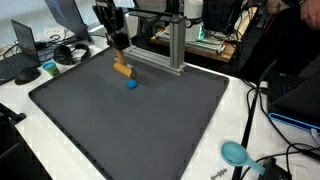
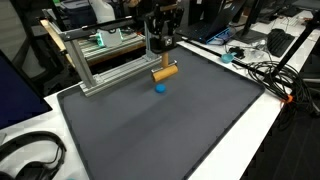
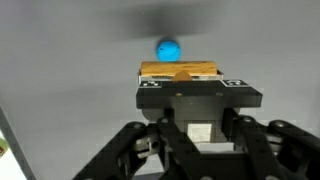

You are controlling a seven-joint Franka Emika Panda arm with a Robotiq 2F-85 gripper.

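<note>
Your claw (image 1: 120, 58) is clamped shut on the wooden roller (image 1: 123, 69), so the grasp looks done. The roller hangs just beside the blue ball (image 1: 131, 84), apparently clear of the dark mat (image 1: 150, 125). You have not yet set it down.

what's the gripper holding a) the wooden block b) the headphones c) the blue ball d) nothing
a: the gripper is shut on the wooden block, which sits between its fingers in the wrist view, while the blue ball lies free on the dark mat.
</note>
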